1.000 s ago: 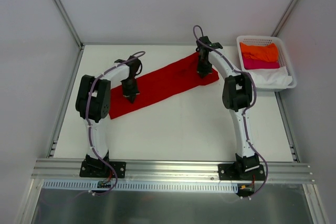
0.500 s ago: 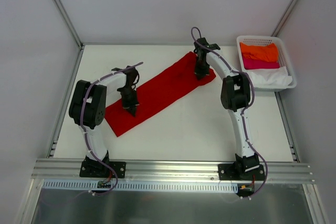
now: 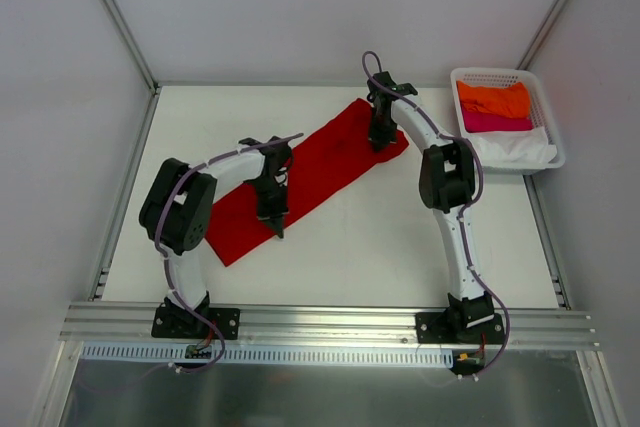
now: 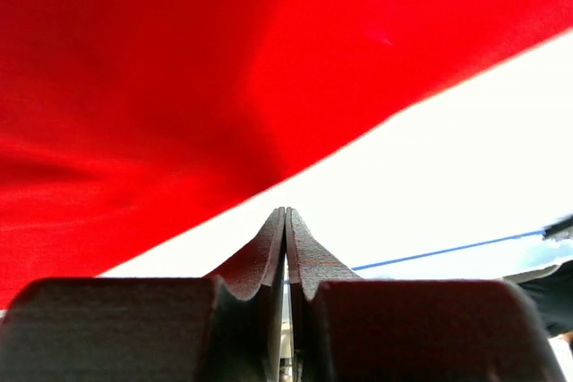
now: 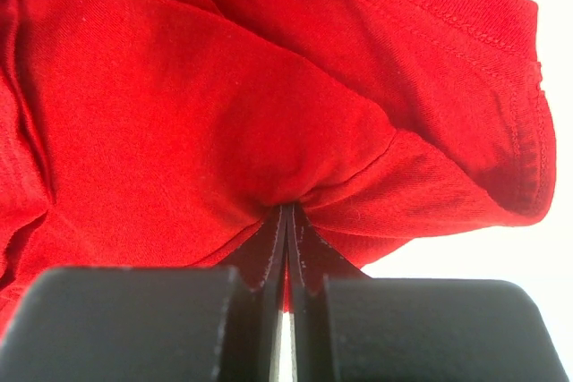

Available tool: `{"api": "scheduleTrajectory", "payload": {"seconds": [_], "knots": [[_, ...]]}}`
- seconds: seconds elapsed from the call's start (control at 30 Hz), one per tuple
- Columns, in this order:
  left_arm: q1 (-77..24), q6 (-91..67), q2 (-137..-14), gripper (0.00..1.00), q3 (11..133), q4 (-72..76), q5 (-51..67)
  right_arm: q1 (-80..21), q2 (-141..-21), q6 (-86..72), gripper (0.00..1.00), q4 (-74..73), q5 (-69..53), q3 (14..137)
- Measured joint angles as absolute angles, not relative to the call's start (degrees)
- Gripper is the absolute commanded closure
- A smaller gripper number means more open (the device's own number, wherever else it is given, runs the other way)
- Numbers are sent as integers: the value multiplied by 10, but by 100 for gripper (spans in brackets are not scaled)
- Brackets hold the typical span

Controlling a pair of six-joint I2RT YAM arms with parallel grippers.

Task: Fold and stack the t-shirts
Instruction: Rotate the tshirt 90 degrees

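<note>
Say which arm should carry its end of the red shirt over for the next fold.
Left, probably. The left gripper is shut and empty just past the near edge of the shirt, its arm bent with reach to spare; the right gripper pinches the far end, anchoring it.

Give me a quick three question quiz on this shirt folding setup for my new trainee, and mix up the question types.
1. True or false: the right pincer is shut on the red t-shirt.
2. Pick one: which shirt lies at the far end of the basket? A, the orange shirt. B, the white one. C, the pink one.
3. Count: how many shirts are in the basket?

Key: 1 true, the cloth bunches at its closed tips. 2 A. 3 three.
</note>
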State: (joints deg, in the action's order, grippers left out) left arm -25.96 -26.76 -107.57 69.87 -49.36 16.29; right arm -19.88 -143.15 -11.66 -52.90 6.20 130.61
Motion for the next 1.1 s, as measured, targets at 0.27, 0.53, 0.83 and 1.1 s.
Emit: {"api": "scheduleTrajectory", "payload": {"seconds": [0.27,0.53,0.83,1.1], "knots": [[-337,-316,-1070,100,735,-495,141,-199,-1431,-100,99,-528,62,1306],[-337,-352,-1007,100,897,-501,-37,-199,-1374,-65,99,-501,44,1253],[-332,-386,-896,100,620,-119,-35,-204,-1119,-68,100,-240,3,899],[-335,-363,-848,100,514,-63,-82,-203,-1093,-64,99,-182,-17,813]]}}
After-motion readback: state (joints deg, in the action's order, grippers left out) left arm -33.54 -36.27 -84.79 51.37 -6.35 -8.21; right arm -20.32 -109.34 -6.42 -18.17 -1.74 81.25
